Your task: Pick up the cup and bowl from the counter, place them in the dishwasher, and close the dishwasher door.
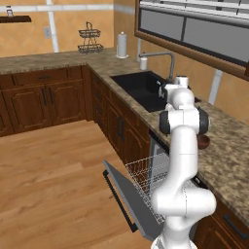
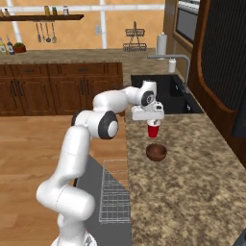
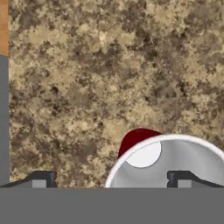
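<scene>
Nothing is loaded yet: the cup and bowl both sit on the counter. The claw hangs wide open and empty right above the cup. The dishwasher door hangs down.

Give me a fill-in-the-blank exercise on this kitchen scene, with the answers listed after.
1. The open gripper hovers directly above the ____.
2. The brown bowl sits on the ____.
3. The dishwasher door hangs ____.
4. The wire rack holds ____ dishes.

Missing words: cup; counter; open; no
</scene>
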Controlling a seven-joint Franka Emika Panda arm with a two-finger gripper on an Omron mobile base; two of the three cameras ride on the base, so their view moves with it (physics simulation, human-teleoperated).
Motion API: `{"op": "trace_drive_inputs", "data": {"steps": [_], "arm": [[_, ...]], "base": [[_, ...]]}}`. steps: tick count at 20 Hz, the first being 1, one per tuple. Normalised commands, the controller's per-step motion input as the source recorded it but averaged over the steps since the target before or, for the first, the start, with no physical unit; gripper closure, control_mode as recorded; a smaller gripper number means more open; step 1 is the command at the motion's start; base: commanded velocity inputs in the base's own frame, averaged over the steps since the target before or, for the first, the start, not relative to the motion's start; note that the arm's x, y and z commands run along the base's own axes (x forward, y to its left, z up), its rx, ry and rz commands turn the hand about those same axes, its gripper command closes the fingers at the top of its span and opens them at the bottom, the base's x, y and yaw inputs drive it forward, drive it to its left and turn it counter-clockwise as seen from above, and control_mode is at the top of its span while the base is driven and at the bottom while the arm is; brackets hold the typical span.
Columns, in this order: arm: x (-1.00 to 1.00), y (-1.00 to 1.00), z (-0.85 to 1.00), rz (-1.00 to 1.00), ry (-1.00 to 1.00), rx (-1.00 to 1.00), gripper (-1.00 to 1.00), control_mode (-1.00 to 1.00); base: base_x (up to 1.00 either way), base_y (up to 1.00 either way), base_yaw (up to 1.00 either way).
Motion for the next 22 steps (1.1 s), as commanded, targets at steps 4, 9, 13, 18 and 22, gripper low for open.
{"op": "trace_drive_inputs", "data": {"steps": [4,9,13,18,22], "arm": [[0.0,0.0,-0.38,0.03,0.04,0.0,-1.0,-1.0],[0.0,0.0,-0.32,0.05,0.04,0.0,1.0,-1.0],[-0.14,0.0,-0.16,0.02,0.01,0.0,1.0,-1.0],[-0.38,0.01,-0.22,0.01,0.0,0.0,1.0,-1.0],[-0.64,0.39,-0.15,0.04,-0.24,0.03,1.0,-1.0]], "base": [[0.0,0.0,0.0],[0.0,0.0,0.0],[0.0,0.0,0.0],[0.0,0.0,0.0],[0.0,0.0,0.0]]}}
